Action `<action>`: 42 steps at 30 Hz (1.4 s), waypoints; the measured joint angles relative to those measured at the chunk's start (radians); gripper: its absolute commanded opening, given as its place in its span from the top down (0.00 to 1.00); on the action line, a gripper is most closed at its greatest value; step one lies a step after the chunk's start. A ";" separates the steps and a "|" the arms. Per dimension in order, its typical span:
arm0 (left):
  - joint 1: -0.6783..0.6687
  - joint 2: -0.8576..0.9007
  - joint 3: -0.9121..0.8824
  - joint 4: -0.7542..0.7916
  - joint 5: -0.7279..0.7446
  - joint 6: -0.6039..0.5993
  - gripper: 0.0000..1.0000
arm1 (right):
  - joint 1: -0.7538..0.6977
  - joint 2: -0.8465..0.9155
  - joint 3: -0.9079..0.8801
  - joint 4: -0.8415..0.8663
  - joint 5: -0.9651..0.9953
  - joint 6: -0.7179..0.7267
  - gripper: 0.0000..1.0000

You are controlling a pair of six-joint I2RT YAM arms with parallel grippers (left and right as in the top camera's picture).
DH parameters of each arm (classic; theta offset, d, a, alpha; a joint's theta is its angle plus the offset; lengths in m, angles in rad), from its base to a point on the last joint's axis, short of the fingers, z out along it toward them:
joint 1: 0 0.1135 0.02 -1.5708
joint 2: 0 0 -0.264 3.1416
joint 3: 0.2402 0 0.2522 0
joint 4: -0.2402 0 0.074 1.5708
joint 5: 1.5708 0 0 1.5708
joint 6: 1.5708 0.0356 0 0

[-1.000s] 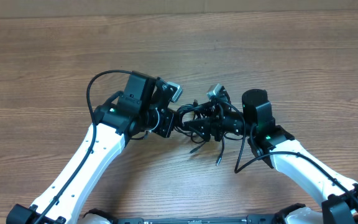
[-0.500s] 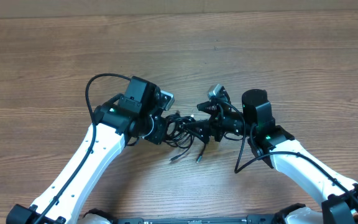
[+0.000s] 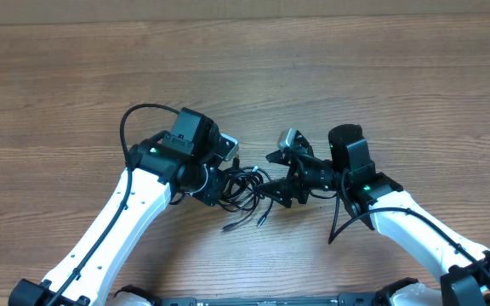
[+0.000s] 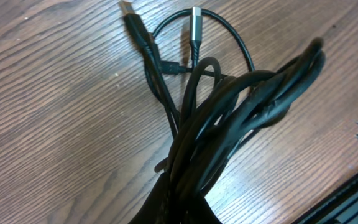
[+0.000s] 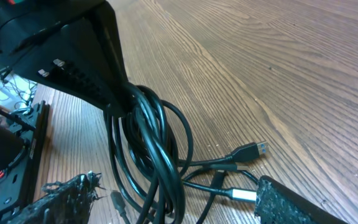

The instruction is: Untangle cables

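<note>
The cables (image 3: 247, 182) are a knotted bundle of thin black cords between the two grippers above the wooden table. My left gripper (image 3: 218, 182) is shut on the bundle's left end. In the left wrist view its fingers (image 4: 185, 208) clamp the cables (image 4: 229, 112), and two plug tips, one silvery (image 4: 196, 22), lie beyond. My right gripper (image 3: 281, 189) is open, its fingers (image 5: 169, 196) wide apart on either side of the cable loops (image 5: 154, 143). Loose plug ends (image 3: 228, 228) trail toward the front. The left gripper (image 5: 104, 81) also shows in the right wrist view.
The wooden table (image 3: 330, 68) stretches back and to both sides. A black frame (image 3: 270, 300) runs along the front edge. Thicker black arm cables (image 3: 339, 225) loop by the left arm (image 3: 130, 119) and the right arm.
The left gripper has pulled the bundle left and toward the front. The loose plug ends dragged left with it. The right gripper shifted slightly toward the front.
</note>
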 measured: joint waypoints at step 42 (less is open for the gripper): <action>-0.011 0.006 0.000 0.049 -0.069 -0.199 0.96 | 0.044 0.000 0.000 0.014 0.034 -0.069 0.96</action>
